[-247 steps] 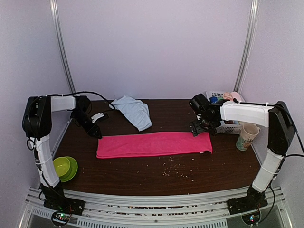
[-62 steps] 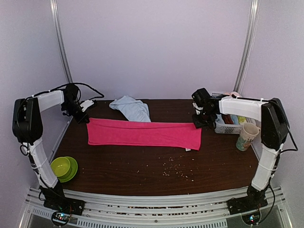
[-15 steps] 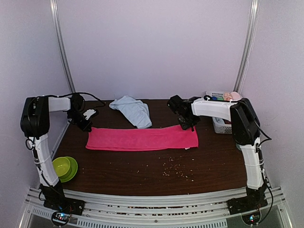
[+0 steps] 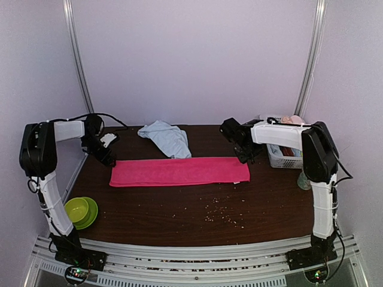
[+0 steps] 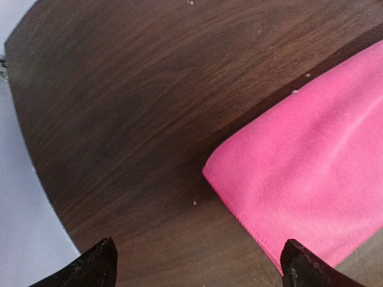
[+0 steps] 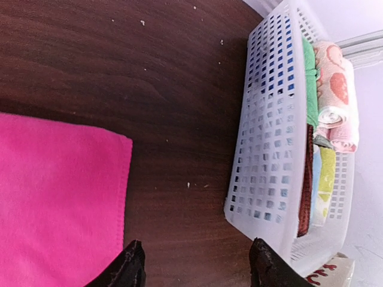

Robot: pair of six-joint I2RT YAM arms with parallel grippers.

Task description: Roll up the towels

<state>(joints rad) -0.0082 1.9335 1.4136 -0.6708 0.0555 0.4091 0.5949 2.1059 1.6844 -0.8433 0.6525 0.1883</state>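
A green bowl [image 4: 81, 210] sits at the near left corner of the dark wooden table [image 4: 149, 215], with crumbs [image 4: 219, 214] scattered right of centre. Behind them the pink towel [image 4: 179, 171] lies flat, a long narrow strip running left to right. The left gripper [image 5: 197, 272] hangs just above the towel's left end, jaws spread wide and empty. The right gripper [image 6: 199, 266] is over bare wood between the towel's right end and a white basket [image 6: 269, 119], jaws apart, holding nothing. Small rolled cloths [image 6: 335, 95] fill the basket. Near the back edge, the light blue towel [image 4: 167, 138] lies crumpled, just beyond the pink one.
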